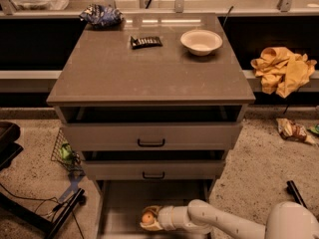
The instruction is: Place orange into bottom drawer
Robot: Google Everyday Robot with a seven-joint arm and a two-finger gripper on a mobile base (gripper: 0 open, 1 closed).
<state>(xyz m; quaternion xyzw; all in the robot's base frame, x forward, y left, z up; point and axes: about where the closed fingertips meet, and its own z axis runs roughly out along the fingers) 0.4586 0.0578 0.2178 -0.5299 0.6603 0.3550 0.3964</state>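
- The orange (pixel 147 217) sits low in the frame, just left of centre, pinched between the pale fingers of the gripper (pixel 149 219) inside the pulled-out bottom drawer (pixel 119 208); whether it touches the drawer floor cannot be told.
- The arm (pixel 219 222) reaches in from the lower right corner.
- Above, the two upper drawers (pixel 151 136) stand slightly ajar.
- On the cabinet top (pixel 149 68), a white bowl (pixel 201 41) stands right of centre, a dark snack bar (pixel 146 42) to its left, and a blue bag (pixel 101 15) at the back left corner.
- A yellow cloth (pixel 282 68) lies at the right.
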